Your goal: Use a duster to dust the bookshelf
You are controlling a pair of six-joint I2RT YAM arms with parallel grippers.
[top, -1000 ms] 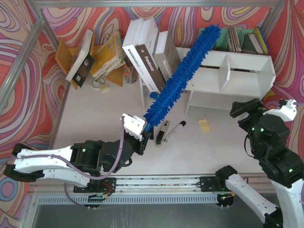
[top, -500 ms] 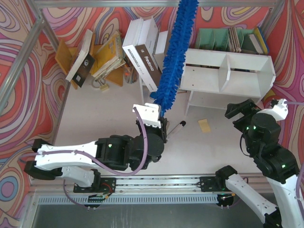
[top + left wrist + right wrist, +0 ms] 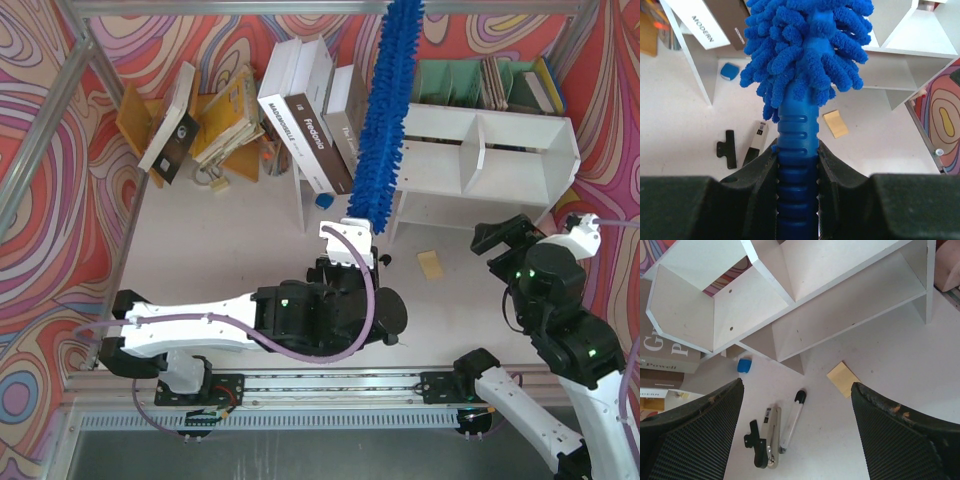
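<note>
The bright-blue fluffy duster (image 3: pixel 385 110) rises steeply from my left gripper (image 3: pixel 352 243), its head running past the left end of the white bookshelf (image 3: pixel 500 150) and out of the top of the overhead view. In the left wrist view the ribbed blue handle (image 3: pixel 797 142) is clamped between the left gripper's (image 3: pixel 797 165) jaws, with the fluffy head (image 3: pixel 807 50) above and the bookshelf (image 3: pixel 920 42) at the upper right. I cannot tell whether the duster touches the shelf. My right gripper (image 3: pixel 503 236) hangs open and empty in front of the bookshelf (image 3: pixel 840 315), its jaws (image 3: pixel 796 390) wide apart.
A stapler (image 3: pixel 771 437), a pen (image 3: pixel 792 420), a yellow note (image 3: pixel 431 264) and a small blue object (image 3: pixel 322 200) lie on the table before the shelf. Books lean on a thin white board (image 3: pixel 305 125). A green book rack (image 3: pixel 480 80) stands behind; more books (image 3: pixel 200 115) lie at left.
My left arm has moved right and forward toward the shelf, swinging the duster from a rightward lean to nearly upright. The right arm has shifted only slightly.
</note>
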